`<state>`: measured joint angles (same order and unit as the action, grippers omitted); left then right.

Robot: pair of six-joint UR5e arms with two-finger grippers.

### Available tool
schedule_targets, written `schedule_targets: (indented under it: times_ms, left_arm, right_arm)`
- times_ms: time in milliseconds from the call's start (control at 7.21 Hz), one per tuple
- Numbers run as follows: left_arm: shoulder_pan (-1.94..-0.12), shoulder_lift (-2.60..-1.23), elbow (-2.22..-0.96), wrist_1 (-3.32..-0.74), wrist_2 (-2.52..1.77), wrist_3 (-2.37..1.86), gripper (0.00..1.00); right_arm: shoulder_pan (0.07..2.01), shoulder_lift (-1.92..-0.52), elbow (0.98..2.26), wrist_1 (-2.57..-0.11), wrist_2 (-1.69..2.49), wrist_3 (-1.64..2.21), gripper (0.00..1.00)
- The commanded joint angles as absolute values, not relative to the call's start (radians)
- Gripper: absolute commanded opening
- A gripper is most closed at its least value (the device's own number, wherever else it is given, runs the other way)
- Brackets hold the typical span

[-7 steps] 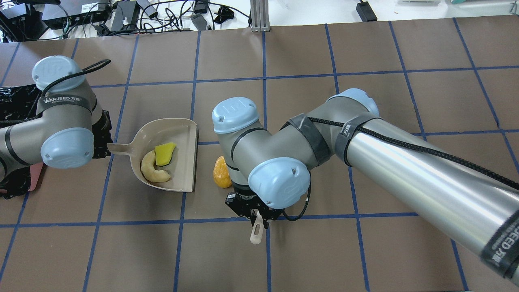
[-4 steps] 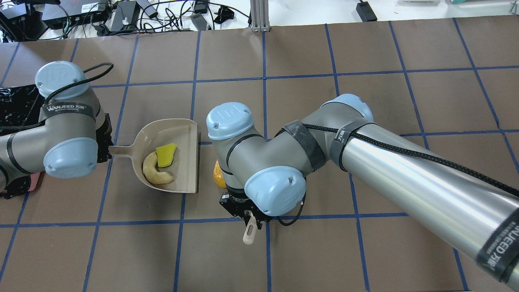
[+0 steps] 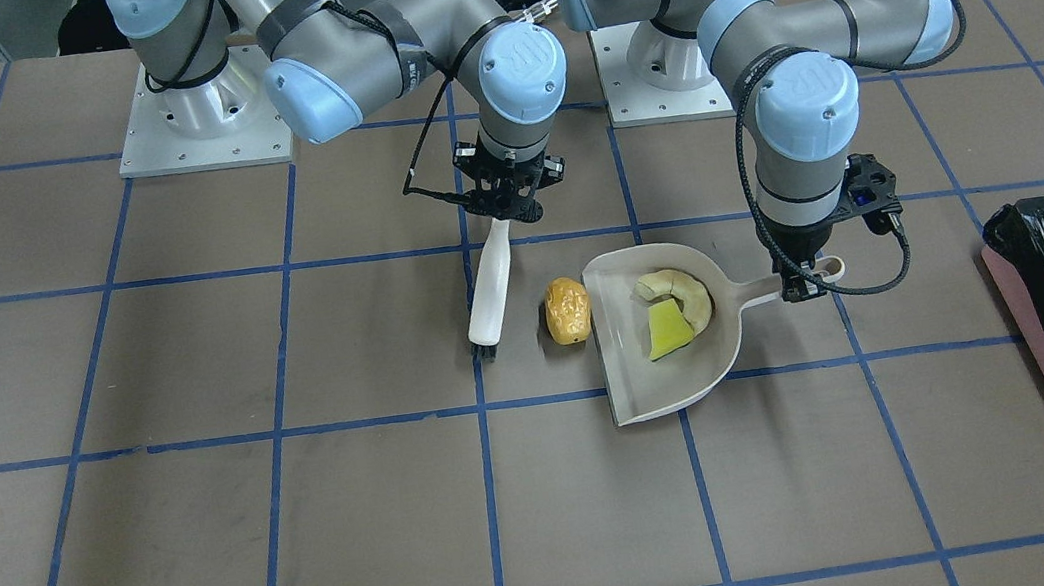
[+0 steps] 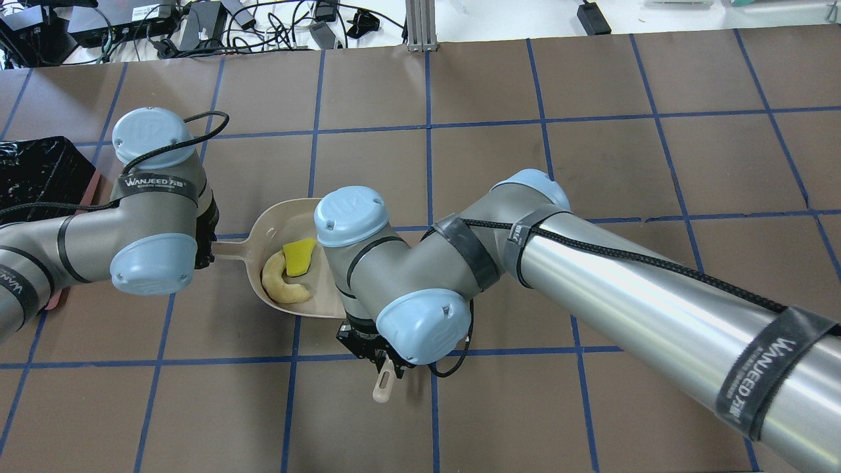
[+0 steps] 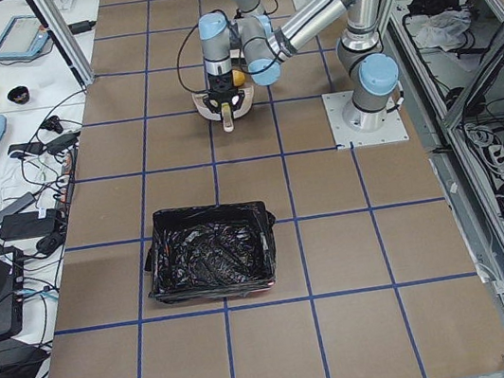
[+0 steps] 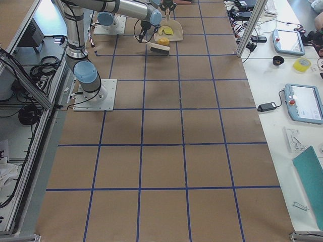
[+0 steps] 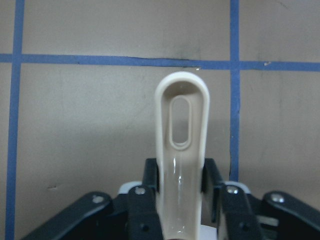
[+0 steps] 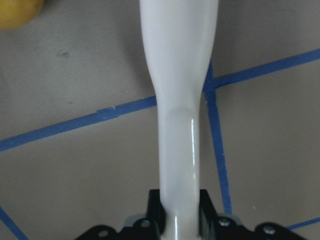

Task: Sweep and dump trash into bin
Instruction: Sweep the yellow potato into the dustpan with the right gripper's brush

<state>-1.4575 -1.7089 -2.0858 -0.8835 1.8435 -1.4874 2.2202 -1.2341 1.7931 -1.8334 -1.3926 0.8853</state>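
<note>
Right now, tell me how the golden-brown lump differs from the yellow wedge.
The golden-brown lump lies on the table just outside the open edge of the dustpan; the yellow wedge lies inside it. The lump is rounded and bumpy, the wedge flat and angular. The lump is orange-brown, the wedge brighter yellow. Both are small, and neither is in the bin.

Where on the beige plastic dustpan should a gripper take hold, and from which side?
Grip the beige plastic dustpan by its slim handle, from above, jaws across its narrow width, as the left gripper does; the scoop is too wide.
</note>
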Motion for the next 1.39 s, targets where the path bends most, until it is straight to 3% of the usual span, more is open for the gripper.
schedule_targets:
  times_ms: [0,278,694,1249]
  left_arm:
    - [-1.482,-1.716,-2.089,-0.885,1.842,-1.512,0.00]
    - [-1.512,-1.720,-2.086,-0.885,1.841,-1.535,0.00]
    - [-1.525,-1.732,-2.080,-0.874,1.789,-1.534,0.00]
    - [-1.528,-1.750,-2.025,-0.885,1.654,-1.487,0.00]
  right_arm:
    - [2.243,-1.213,1.772,-1.876,-1.390,0.913,0.00]
    - [2.250,-1.198,1.763,-1.888,-1.346,0.931,0.00]
    - [2.302,-1.103,1.611,-1.893,-1.313,1.024,0.00]
    - [2.292,-1.138,1.592,-1.769,-1.409,0.990,0.00]
